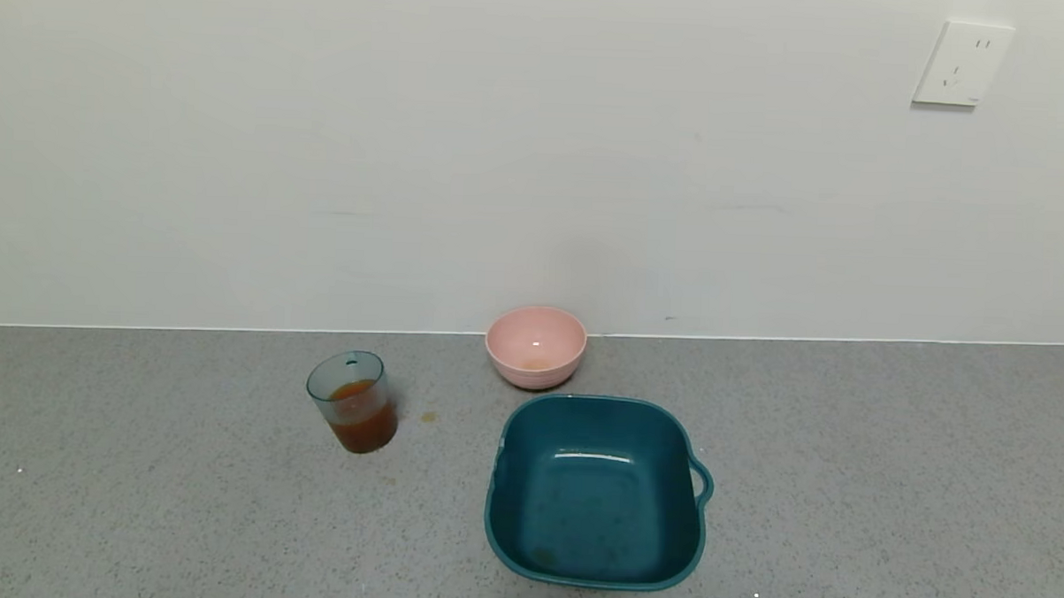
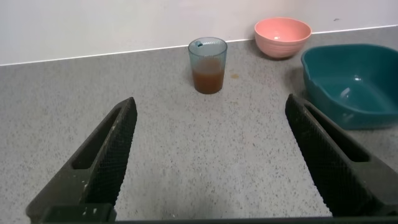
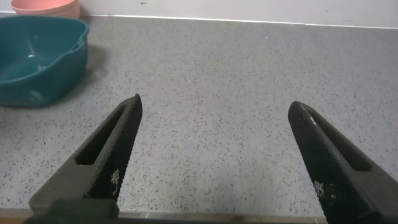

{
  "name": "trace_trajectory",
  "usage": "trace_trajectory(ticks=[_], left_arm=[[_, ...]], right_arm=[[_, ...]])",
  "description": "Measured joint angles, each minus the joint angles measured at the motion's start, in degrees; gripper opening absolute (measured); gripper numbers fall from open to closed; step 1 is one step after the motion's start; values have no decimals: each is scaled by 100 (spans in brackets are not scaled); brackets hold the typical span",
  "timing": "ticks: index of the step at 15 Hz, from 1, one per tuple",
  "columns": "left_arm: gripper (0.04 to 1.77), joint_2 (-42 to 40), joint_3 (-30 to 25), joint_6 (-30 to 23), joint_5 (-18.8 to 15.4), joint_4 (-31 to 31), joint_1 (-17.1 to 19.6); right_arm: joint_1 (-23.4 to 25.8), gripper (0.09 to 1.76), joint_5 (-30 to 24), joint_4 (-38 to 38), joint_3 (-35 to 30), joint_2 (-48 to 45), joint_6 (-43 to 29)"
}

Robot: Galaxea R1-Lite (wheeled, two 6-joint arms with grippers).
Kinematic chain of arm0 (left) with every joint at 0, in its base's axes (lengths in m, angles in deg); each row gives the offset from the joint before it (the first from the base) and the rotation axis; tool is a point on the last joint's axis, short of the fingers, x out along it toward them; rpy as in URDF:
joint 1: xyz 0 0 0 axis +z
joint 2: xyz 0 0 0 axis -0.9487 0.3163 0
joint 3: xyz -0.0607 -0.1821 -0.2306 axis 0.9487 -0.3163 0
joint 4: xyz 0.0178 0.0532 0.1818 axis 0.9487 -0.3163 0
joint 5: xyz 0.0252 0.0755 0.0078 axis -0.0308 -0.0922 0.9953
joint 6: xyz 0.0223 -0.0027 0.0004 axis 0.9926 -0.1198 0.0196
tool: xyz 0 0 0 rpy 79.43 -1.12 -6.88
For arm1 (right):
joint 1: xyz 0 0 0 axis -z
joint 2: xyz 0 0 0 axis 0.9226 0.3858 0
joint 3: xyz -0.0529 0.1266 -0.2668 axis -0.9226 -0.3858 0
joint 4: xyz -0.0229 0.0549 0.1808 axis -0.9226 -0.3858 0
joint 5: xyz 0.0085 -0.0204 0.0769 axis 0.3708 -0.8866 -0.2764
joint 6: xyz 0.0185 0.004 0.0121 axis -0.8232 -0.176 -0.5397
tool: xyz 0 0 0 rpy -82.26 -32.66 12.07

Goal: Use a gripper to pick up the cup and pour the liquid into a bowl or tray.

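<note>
High over a speckled grey counter [image 1: 136, 498], the left gripper [image 2: 211, 124] hangs with its two black fingers [image 2: 115, 146] spread wide and nothing between them, aimed toward the cup [image 2: 208, 64], which stands well ahead of it. The right gripper [image 3: 214, 127] hovers over bare counter on the other side, its fingers [image 3: 118, 140] likewise wide apart and holding nothing. Nearest the robot among the dishes sits a dark teal basin [image 1: 593, 567] with a handle on its right side. To its left, set apart, the cup stands upright, roughly half full of brownish-red liquid [image 1: 361, 424]. A small drop [image 1: 428, 416] marks the counter just right of the cup. Farthest back, close to the white wall [image 1: 325, 150], the pink bowl [image 1: 536, 346] sits just behind the basin. A white socket [image 1: 963, 64] is mounted high on the wall at right.
</note>
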Motion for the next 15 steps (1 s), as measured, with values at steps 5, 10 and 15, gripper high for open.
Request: trace_trajectory(ticks=[5,10,15], left_arm=[[172,1495,891,135,-85,79,-7],[172,3305,1254,212,-188,741,-12],[172,5055,1086,279,-201,1852,-12]], right_arm=[[-9,171,-7,-9,2,0,2],[-9,171,-16,-4,2,0,2],[-9,171,-16,-6,2,0,2]])
